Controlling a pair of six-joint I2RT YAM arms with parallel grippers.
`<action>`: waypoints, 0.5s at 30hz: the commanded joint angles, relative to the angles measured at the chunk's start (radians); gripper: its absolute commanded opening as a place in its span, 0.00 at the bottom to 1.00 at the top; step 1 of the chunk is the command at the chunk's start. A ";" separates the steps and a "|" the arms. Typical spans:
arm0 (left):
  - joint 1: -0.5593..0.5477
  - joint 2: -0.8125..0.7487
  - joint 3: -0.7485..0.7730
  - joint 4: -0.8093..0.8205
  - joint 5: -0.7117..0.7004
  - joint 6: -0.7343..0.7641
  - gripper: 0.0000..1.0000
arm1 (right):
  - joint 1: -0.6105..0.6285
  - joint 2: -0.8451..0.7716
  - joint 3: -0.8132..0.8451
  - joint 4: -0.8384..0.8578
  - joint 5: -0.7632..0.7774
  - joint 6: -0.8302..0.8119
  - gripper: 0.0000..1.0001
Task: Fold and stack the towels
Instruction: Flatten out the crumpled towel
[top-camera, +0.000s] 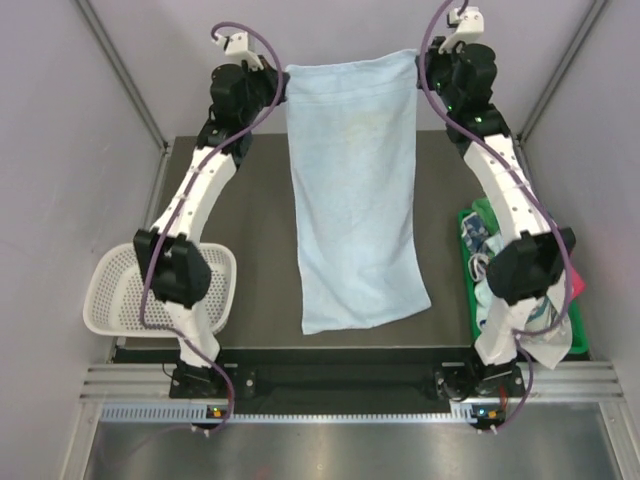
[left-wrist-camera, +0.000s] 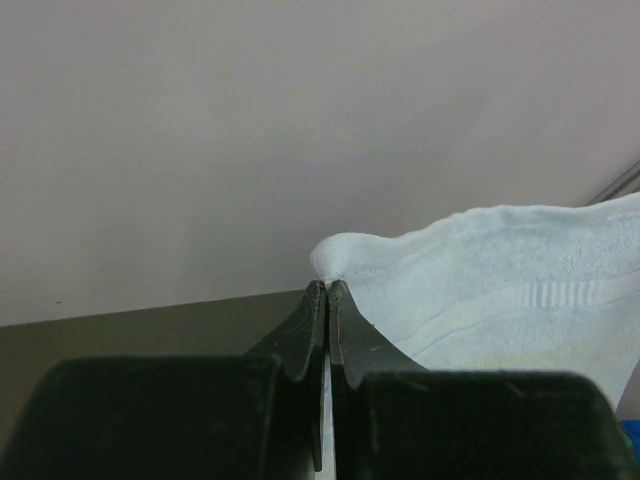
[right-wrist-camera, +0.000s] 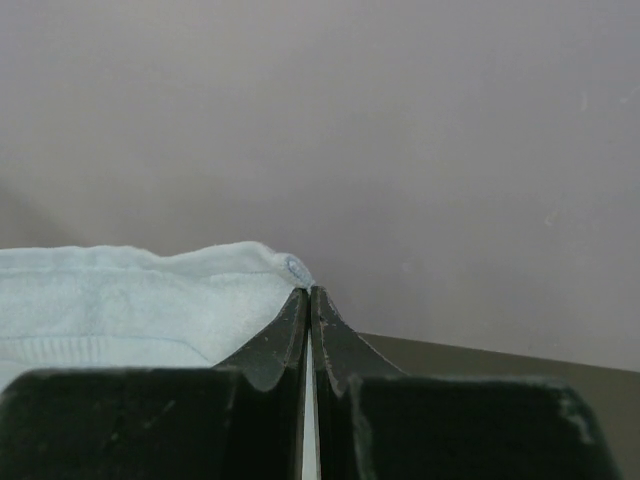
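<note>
Nearest, a white basket (top-camera: 115, 290) sits at left and a green tray (top-camera: 466, 222) of towels (top-camera: 552, 340) at right; between them the pale blue towel (top-camera: 355, 200) hangs spread, its bottom hem near the tabletop's (top-camera: 255, 220) front edge, with bare tabletop on either side; farthest, the left jaws and right jaws each pinch a top corner, the top edge taut.

Blocked mid-scene by hanging pale blue towel (top-camera: 355, 190); passable over table (top-camera: 260, 250) either side; basket (top-camera: 105, 300) near left, tray (top-camera: 465, 225) near right.
</note>
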 joint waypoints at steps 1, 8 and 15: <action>0.052 0.124 0.130 0.182 0.128 -0.104 0.00 | -0.042 0.124 0.141 0.141 -0.066 0.045 0.00; 0.091 0.355 0.253 0.207 0.154 -0.142 0.00 | -0.094 0.341 0.262 0.153 -0.076 0.084 0.00; 0.115 0.415 0.183 0.244 0.205 -0.177 0.00 | -0.120 0.392 0.194 0.150 -0.069 0.129 0.00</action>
